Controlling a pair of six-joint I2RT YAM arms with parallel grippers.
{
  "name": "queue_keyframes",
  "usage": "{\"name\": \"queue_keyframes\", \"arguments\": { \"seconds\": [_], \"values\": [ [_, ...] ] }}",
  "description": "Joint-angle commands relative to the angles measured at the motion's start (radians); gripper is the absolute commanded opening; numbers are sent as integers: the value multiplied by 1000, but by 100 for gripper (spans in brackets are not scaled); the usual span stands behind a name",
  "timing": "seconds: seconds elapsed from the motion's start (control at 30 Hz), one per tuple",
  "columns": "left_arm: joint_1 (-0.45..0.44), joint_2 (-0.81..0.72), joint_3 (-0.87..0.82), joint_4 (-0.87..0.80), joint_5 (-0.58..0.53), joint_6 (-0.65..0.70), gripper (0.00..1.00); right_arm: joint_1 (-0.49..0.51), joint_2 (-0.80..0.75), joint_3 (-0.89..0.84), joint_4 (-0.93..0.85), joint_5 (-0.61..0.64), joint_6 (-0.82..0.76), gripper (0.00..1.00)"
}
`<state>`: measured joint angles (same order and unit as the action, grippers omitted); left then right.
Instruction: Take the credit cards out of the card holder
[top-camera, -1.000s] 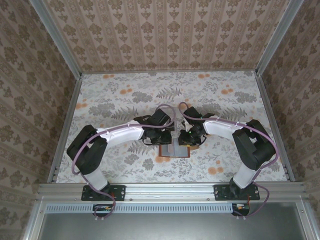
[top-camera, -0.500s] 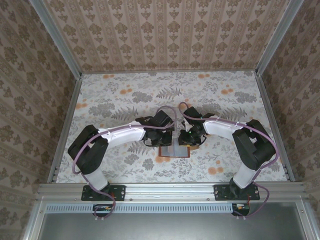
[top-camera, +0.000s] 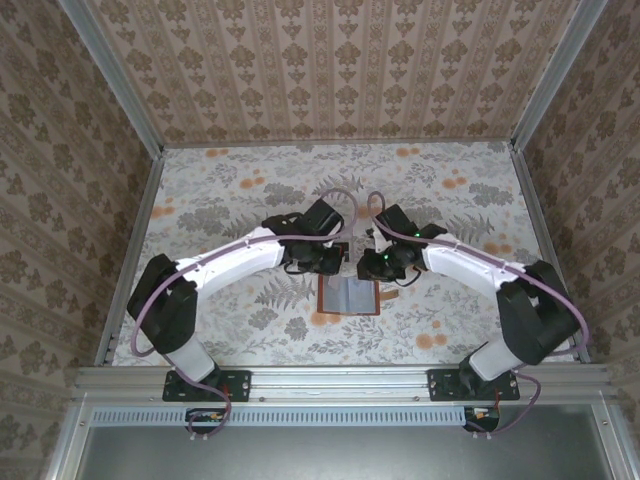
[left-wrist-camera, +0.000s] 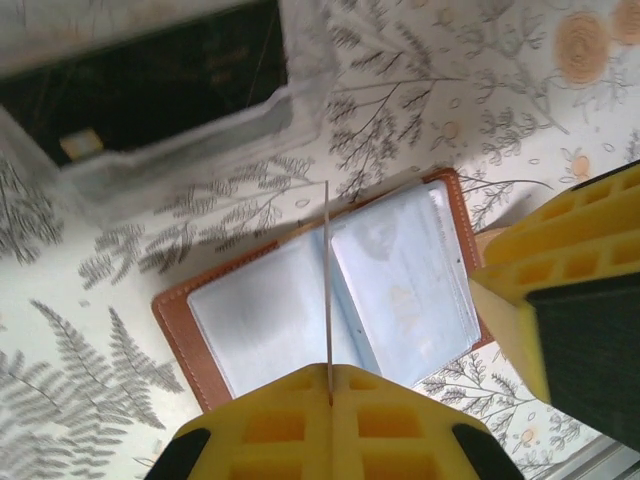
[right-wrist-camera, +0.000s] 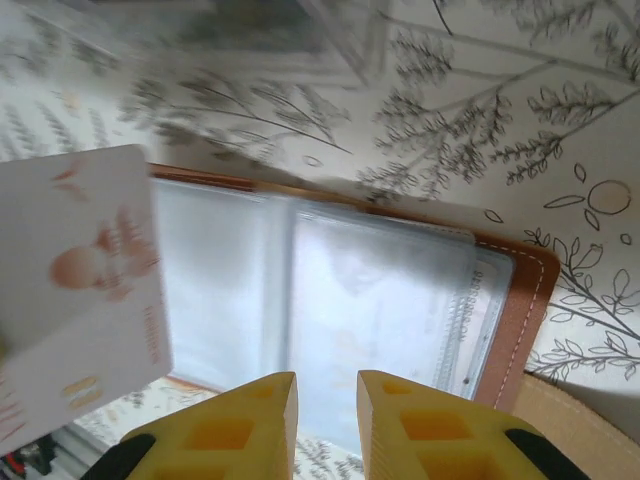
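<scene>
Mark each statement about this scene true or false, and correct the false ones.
1. The card holder lies open on the table. True.
2. The left fingers are pinching a card. True.
3. The right fingers grip a second card. False: there is a narrow gap between them with nothing in it.
4. The clear tray beside the card holder is empty. False: a dark card lies in it.

Robot test booth: wallpapered walls (top-camera: 340, 70), aluminium rails (top-camera: 340, 378).
</scene>
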<state>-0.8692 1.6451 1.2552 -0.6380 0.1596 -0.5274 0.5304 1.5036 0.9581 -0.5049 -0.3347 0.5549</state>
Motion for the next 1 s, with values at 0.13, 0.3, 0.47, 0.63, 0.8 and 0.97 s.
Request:
{"name": "queue_keyframes", "arguments": {
  "seconds": [0.13, 0.3, 0.47, 0.63, 0.8, 0.97],
  "values": [
    [22, 84, 231, -203, 83, 677, 0, -31, -86, 5, -107, 56, 1, 25],
    [17, 203, 432, -415, 71, 1041, 0, -50, -142, -14, -131, 76, 2, 25],
    [39, 279, 555, -501, 55, 1260, 0, -65, -195, -28, -166, 104, 4, 25],
    [82, 353, 661, -545, 42, 1365, 0, -90, -246, -51, -201, 120, -2, 25],
    [114, 399, 703, -552, -3, 1433, 0, -115, -284, -70, -225, 120, -9, 25],
    [141, 446, 750, -552, -50, 1458, 0, -130, -287, -75, -230, 115, -13, 25]
  ]
}}
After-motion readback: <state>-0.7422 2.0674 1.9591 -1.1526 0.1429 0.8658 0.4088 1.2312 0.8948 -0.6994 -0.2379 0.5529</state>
